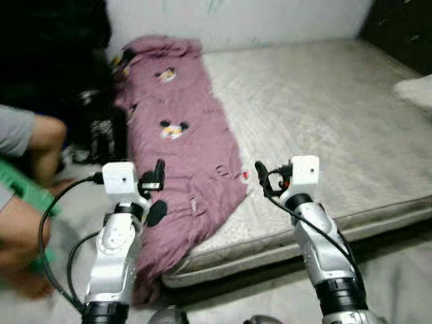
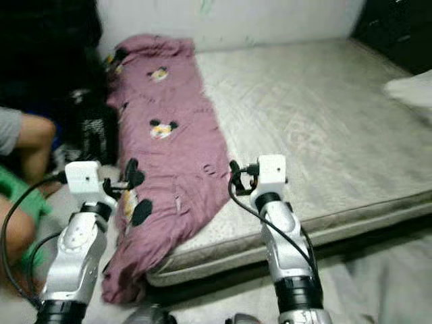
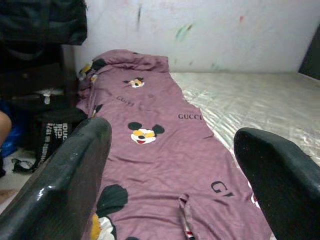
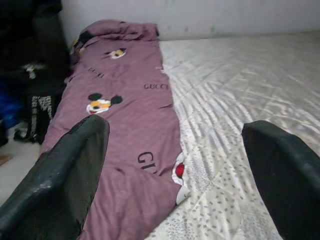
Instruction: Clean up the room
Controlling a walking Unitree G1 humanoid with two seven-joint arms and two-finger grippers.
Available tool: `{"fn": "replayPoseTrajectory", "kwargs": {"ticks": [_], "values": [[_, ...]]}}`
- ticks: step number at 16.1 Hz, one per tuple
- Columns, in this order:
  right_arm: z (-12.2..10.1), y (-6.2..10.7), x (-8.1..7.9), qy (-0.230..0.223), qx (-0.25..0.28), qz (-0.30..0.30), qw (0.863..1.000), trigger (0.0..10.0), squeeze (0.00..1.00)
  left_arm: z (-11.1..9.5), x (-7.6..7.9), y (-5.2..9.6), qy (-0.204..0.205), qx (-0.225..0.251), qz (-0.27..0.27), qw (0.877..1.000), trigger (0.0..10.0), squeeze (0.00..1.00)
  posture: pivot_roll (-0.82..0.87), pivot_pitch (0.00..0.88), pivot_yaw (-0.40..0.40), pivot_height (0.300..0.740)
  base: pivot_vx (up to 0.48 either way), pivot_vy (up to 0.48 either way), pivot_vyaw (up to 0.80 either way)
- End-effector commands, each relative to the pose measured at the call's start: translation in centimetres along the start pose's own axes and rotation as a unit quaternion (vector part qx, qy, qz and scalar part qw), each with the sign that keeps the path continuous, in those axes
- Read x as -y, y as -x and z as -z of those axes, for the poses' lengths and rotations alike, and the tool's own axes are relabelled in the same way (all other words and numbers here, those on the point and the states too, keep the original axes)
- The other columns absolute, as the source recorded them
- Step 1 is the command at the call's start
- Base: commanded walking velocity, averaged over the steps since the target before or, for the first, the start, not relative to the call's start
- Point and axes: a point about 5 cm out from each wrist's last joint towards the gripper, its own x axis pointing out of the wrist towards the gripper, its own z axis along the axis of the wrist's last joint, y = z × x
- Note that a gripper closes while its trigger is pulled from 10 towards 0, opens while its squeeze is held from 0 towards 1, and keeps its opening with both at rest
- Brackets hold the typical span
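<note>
Mauve fabric: a blanket [image 1: 179, 145] printed with cartoon mouse heads and lettering lies lengthwise along the left side of the bed, from the wall down to the near corner, where its lower end hangs over the mattress edge toward the floor. The mattress [image 1: 324, 121] is grey, quilted and otherwise bare; a pale pillow [image 1: 417, 89] sits at its far right edge. The left pincer [image 1: 156, 181] is raised above the hanging end of the blanket, fingers spread wide, holding nothing. The right pincer [image 1: 264, 177] is raised above the mattress just beside the blanket's right edge, fingers also spread wide and empty. A person's bare legs and a green object [image 1: 27, 192] are at the far left, beside dark bags [image 1: 101, 131] on the floor.
</note>
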Motion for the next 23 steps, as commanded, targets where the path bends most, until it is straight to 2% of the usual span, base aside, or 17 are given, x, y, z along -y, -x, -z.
{"fn": "replayPoseTrajectory", "kwargs": {"ticks": [1, 5, 16, 21, 23], "values": [[-0.36, -0.21, 0.07, 0.005, 0.006, 0.002, 1.000, 10.0, 0.00, -0.35, 0.04, -0.24, 0.003, 0.004, 0.001, 1.000, 10.0, 0.00, -0.12, 0.000, 0.011, 0.740, 0.000, 0.000, 0.00], [-0.46, -0.42, -0.24, 0.023, 0.006, -0.010, 1.000, 10.0, 0.00, -0.50, -0.01, -0.26, 0.007, 0.010, -0.003, 1.000, 10.0, 0.00, -0.11, 0.000, 0.001, 0.740, 0.000, 0.000, 0.00], [-0.60, -0.84, -0.21, 0.029, 0.010, -0.010, 0.999, 10.0, 0.00, -0.63, 0.11, -0.62, 0.009, 0.016, 0.000, 1.000, 10.0, 0.00, -0.11, 0.000, -0.002, 0.740, 0.282, 0.000, 0.04], [-0.82, -1.02, -0.24, 0.023, 0.018, -0.011, 1.000, 10.0, 0.00, -0.62, 0.18, -0.85, 0.012, 0.016, -0.011, 1.000, 10.0, 0.00, -0.11, 0.000, -0.001, 0.740, 0.000, 0.000, 0.00], [-0.91, -1.02, -0.50, 0.038, 0.020, -0.017, 0.999, 10.0, 0.00, -0.58, 0.14, -0.88, 0.014, 0.016, -0.012, 1.000, 10.0, 0.00, -0.11, 0.000, -0.002, 0.740, 0.000, 0.000, 0.79]]}}
